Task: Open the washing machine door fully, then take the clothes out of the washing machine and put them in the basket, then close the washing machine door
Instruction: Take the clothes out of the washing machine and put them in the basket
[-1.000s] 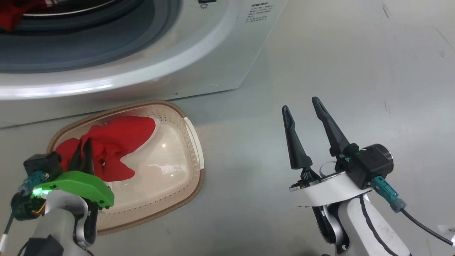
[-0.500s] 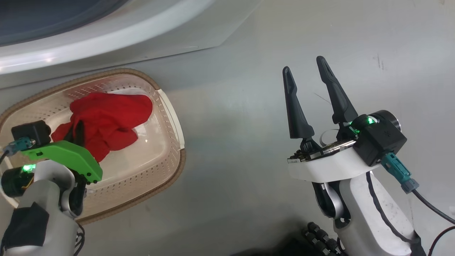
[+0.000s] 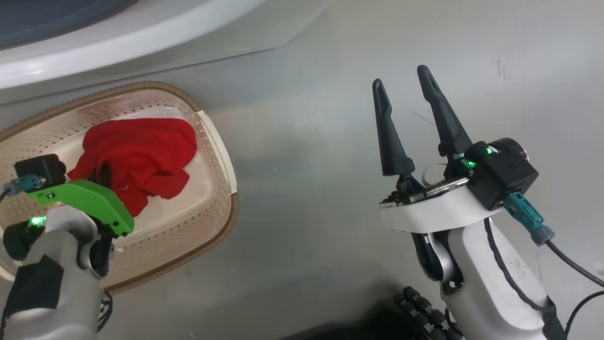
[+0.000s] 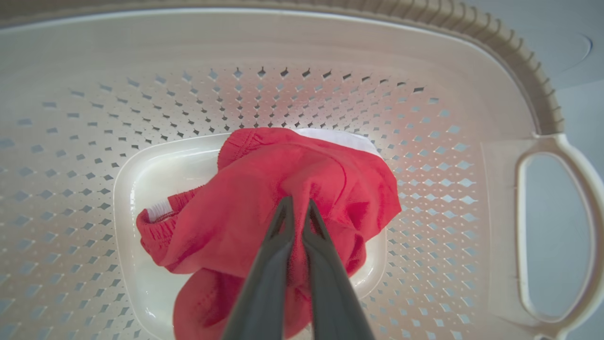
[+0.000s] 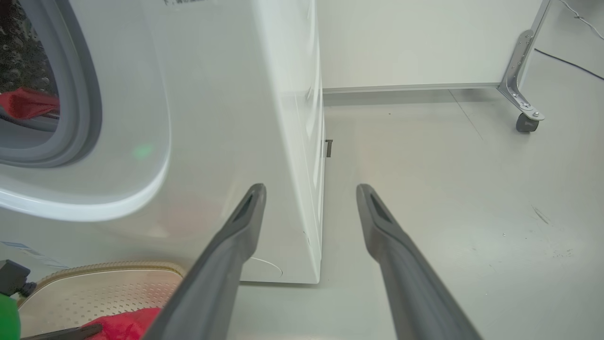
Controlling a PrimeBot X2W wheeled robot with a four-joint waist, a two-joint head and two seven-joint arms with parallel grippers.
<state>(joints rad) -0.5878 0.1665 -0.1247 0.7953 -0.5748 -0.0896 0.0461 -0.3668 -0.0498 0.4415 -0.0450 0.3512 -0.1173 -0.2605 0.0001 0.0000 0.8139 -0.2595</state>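
My left claw (image 4: 296, 208) is pinched tight on a bright red fabric garment (image 4: 245, 208) that's bunched up inside the cream perforated plastic basket with the brown woven-look rim (image 4: 283, 85). The basket sits on the grey floor (image 3: 306, 141) just in front of the big white front-loading washing machine (image 5: 212, 118). Right claw (image 3: 400, 79) hovers spread wide, holding nothing. More red cloth (image 5: 26, 101) shows in the drum opening.
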